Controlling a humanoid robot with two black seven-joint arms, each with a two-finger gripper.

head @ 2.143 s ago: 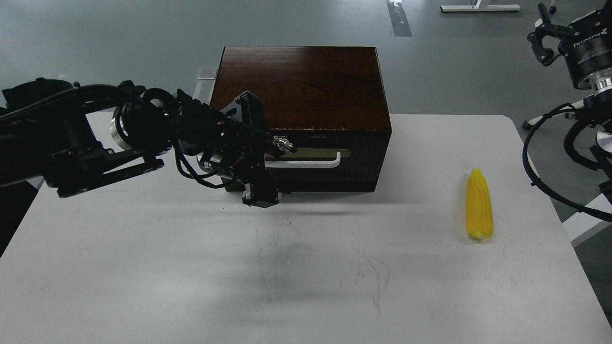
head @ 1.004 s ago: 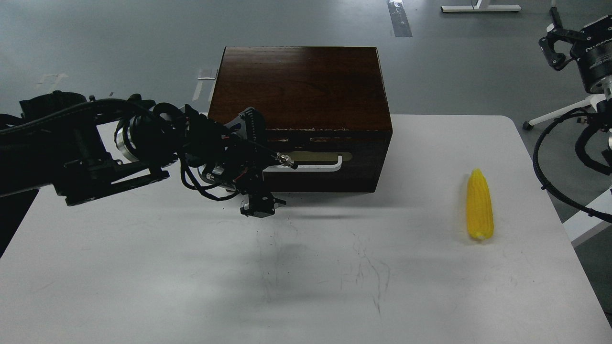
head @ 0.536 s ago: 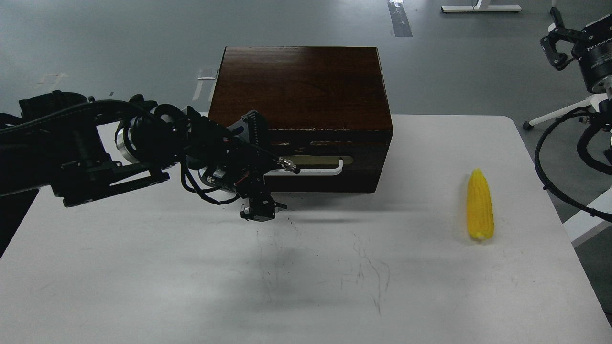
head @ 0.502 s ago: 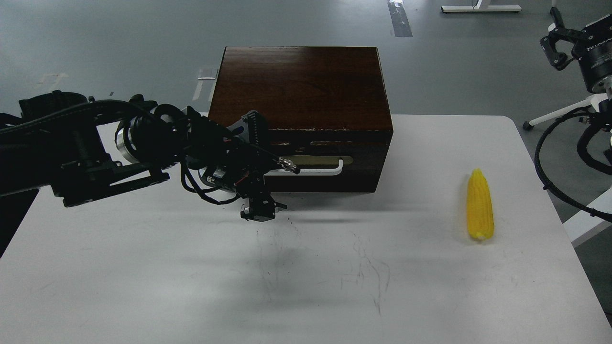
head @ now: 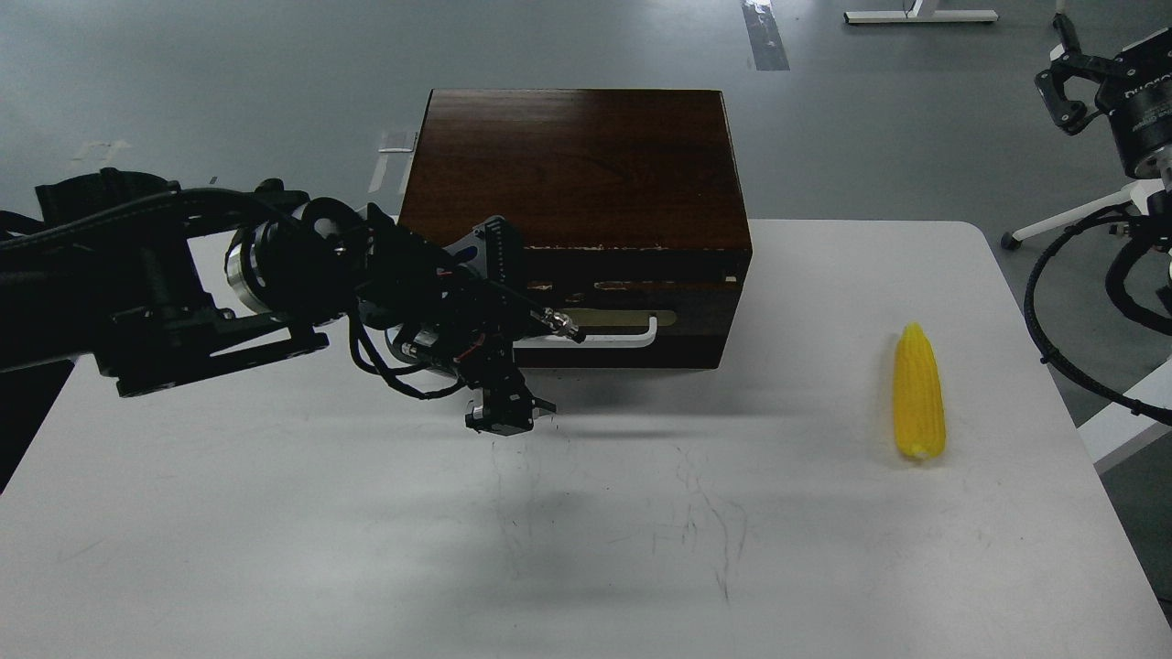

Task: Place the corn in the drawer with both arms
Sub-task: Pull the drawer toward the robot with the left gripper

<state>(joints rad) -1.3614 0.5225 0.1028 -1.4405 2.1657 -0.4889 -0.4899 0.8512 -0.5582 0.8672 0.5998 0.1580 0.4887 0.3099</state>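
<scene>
Left gripper [head: 502, 334] at the drawer [head: 632, 320] handle's left end, open; right gripper [head: 1067, 78] past the far right corner, fingers apart, empty; corn [head: 917, 394] near the right edge.

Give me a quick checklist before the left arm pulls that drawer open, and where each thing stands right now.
1. Left gripper closed on the white handle: not ok, the gripper is open.
2. Drawer opened: not ok, at most a crack.
3. Table in front of the drawer free for it to slide out: ok.
4. Corn lying flat, off to the right, apart from the box: ok.
5. Right gripper empty: ok, but raised far from the corn.
</scene>
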